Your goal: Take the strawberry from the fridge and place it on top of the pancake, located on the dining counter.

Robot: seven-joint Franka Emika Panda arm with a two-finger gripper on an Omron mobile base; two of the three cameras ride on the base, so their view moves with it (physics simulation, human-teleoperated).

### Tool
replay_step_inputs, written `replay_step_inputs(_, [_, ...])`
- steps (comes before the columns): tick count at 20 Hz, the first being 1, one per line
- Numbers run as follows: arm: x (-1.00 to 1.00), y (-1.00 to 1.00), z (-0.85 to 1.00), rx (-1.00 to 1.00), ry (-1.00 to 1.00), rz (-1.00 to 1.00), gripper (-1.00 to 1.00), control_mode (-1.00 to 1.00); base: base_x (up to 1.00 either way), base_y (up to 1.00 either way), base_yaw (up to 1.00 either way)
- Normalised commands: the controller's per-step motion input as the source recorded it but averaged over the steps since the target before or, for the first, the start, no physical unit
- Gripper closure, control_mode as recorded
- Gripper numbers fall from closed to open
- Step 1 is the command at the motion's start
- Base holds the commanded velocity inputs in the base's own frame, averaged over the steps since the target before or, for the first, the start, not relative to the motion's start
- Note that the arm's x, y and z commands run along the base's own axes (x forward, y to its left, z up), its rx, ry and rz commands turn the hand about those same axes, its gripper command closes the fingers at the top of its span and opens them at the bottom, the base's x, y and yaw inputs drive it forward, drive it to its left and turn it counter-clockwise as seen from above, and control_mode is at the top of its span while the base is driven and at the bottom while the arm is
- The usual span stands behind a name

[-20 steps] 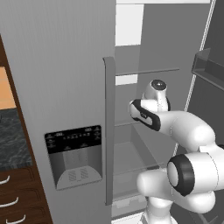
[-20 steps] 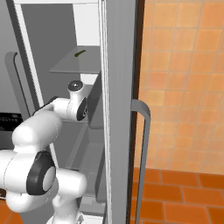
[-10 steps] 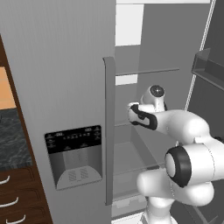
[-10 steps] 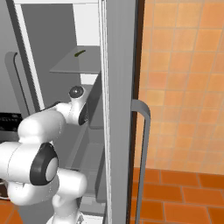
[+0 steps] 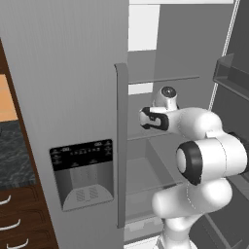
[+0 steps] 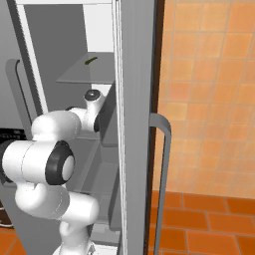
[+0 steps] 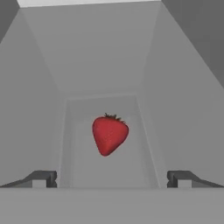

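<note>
- Since a second ago the arm has folded more compactly, elbow raised, at the open compartment of the fridge (image 5: 73, 97); the wrist sits slightly higher against the shelves in both base views. Base views otherwise unshifted.
- Gripper (image 7: 111, 178): jaws spread fully wide, nothing between them. Both fingertips (image 7: 43, 178) stand at the lower corners of the hand view, well apart.
- Strawberry (image 7: 109, 134): bright red, green-brown calyx at top, point tilted down and to the left in the hand view. It lies on the pale floor of a bin or shelf inside the fridge, ahead of the gripper and centred between the fingertips, not touching either.
- Grey side walls of the compartment rise on both sides of the strawberry; back wall behind it.
- Left base view: closed fridge door with black dispenser panel (image 5: 82, 172) and long vertical handle (image 5: 121, 146); arm's wrist just right of the handle, at the level of a glass shelf (image 5: 163, 80).
- Right base view: arm enters the fridge left of the open door's edge; orange tiled wall (image 6: 209, 89) to the right.
</note>
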Motion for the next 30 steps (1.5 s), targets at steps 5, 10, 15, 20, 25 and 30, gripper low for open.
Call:
replay_step_inputs(5, [0.37, 0.00, -0.07, 0.00, 0.00, 0.00, -1.00, -1.00, 0.00, 0.00, 0.00])
replay_step_inputs(10, [0.30, 0.00, -0.17, 0.00, 0.00, 0.00, -1.00, -1.00, 0.00, 0.00, 0.00])
replay_step_inputs(15, [0.01, 0.00, -0.15, 0.00, 0.00, 0.00, -1.00, -1.00, 0.00, 0.00, 0.00])
replay_step_inputs(20, [0.00, 0.00, -0.12, 0.00, 0.00, 0.00, -1.00, -1.00, 0.00, 0.00, 0.00])
replay_step_inputs(25, [0.00, 0.00, -0.17, 0.00, 0.00, 0.00, -1.00, -1.00, 0.00, 0.00, 0.00])
replay_step_inputs(30, [0.05, 0.00, -0.21, 0.00, 0.00, 0.00, -1.00, -1.00, 0.00, 0.00, 0.00])
